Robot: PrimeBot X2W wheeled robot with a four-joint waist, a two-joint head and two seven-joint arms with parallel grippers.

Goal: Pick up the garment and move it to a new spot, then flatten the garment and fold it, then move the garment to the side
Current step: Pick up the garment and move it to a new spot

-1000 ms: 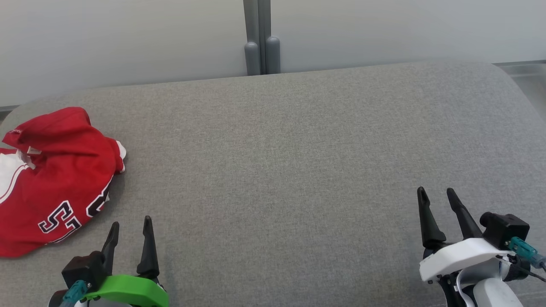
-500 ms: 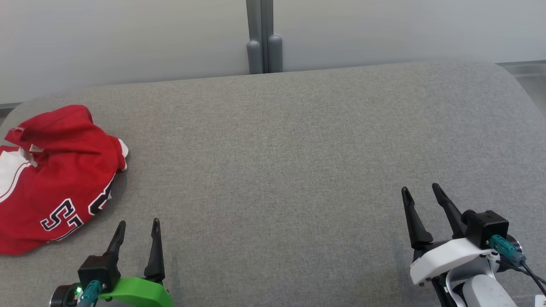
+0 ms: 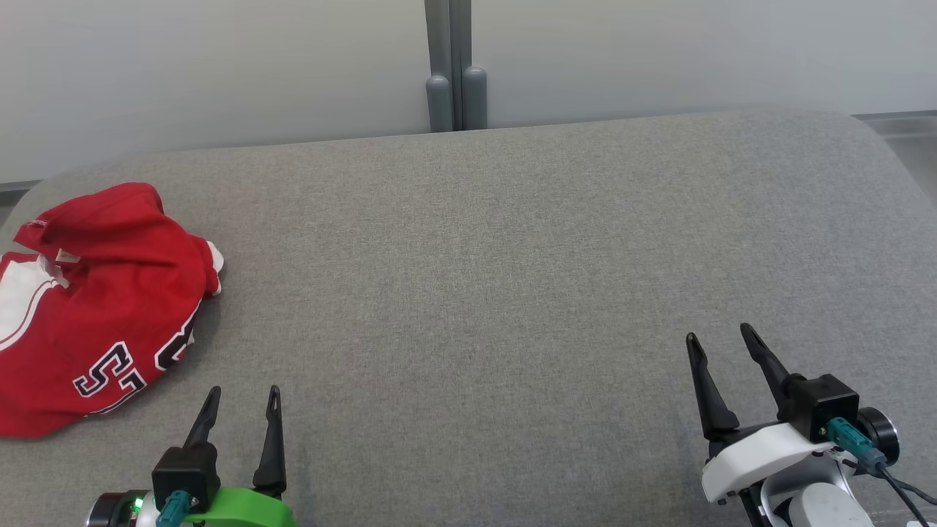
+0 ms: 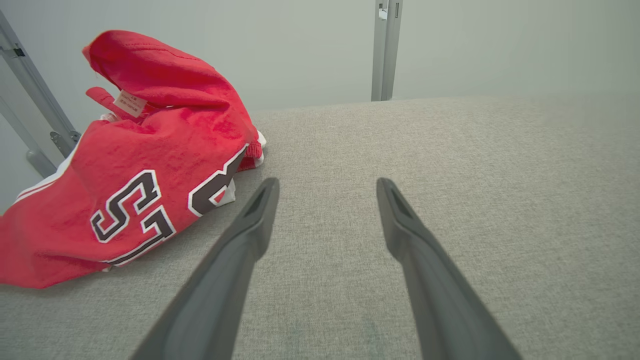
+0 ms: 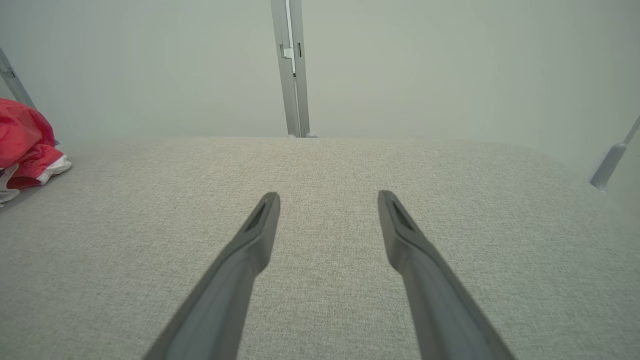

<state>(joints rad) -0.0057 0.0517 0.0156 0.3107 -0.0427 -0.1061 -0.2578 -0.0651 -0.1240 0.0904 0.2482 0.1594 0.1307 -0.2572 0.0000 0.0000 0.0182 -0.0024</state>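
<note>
The left gripper (image 3: 244, 393), two long dark fingers on a bright green bracket (image 3: 249, 509), hovers low over the near left part of the wide grey fabric-covered pad (image 3: 476, 256). Its fingers stand spread apart with nothing but bare grey weave between them, and they point toward the pad's far edge. In the left wrist view the tips sit just above the pad and touch nothing.

The right gripper (image 3: 718, 333), the same dark fingers on a white housing (image 3: 761, 450) with a teal plug at its side, hangs over the near right part of the pad. Its fingers are also parted wide and empty, tilted slightly toward the pad's left end.

The crumpled red garment with white trim and dark outlined lettering (image 3: 95, 307) lies in a heap at the left end of the pad, running out to the pad's left edge. One fold stands up toward the pad's far side, with a small white label showing near its top. The heap rests on the pad, close to the left gripper's fingertips but apart from them, and well apart from the right gripper.

Behind the middle of the pad's far edge rises a narrow grey double post (image 3: 456, 66), set against a pale plain wall (image 3: 219, 66)
</note>
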